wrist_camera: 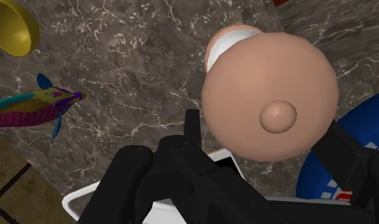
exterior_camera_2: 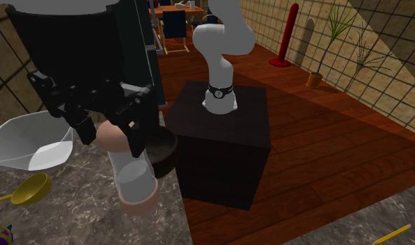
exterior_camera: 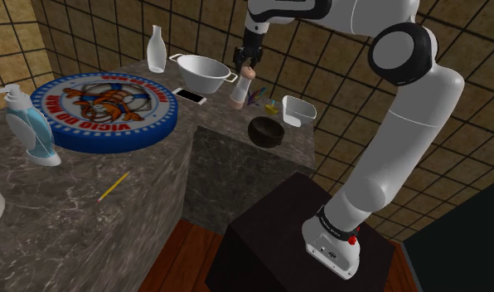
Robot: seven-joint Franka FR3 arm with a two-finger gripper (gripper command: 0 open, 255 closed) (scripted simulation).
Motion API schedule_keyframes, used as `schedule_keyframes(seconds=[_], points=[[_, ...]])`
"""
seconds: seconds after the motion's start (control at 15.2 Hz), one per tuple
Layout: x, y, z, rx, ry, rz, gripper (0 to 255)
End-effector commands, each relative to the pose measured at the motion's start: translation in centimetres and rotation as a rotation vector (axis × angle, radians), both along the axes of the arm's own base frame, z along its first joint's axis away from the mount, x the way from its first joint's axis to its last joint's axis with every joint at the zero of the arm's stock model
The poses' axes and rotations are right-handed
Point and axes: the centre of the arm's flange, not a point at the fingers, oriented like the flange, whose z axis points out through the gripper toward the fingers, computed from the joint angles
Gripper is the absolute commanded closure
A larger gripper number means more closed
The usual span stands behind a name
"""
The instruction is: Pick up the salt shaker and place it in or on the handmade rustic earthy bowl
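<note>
Dark marbled stone forms the counter [exterior_camera: 88, 216], backed by tiled walls. Over its far end hangs the salt shaker [exterior_camera: 240, 89], a pale body with a pinkish-tan domed cap, tilted a little off upright. The black gripper [exterior_camera: 248, 68] clasps it by the cap, one finger on either side, as the wrist view shows plainly. From the shoulder view the shaker's foot appears to be clear of the stone, though only just.

So the pick-up looks done, and the carry and the release are left. The dark earthy bowl [exterior_camera: 267, 131] stands near the counter's edge towards the stand, close by the shaker but not beneath it, and nothing lies in it.

Just left of the shaker in the shoulder view stand a white two-handled basin [exterior_camera: 202, 73] and a phone [exterior_camera: 190, 96]. A small white tub [exterior_camera: 298, 109] sits beyond the bowl.
</note>
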Motion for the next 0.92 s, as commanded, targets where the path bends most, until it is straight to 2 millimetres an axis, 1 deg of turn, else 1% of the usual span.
schedule_keyframes(seconds=[0.0,0.33,0.4,0.86], points=[[0.0,-0.1,1.1,0.0,0.0,0.0,255],[0.0,-0.1,3.7,0.0,0.0,0.0,255],[0.0,-0.1,4.0,0.0,0.0,0.0,255],[-7.7,-3.8,7.5,0.0,0.0,0.0,255]])
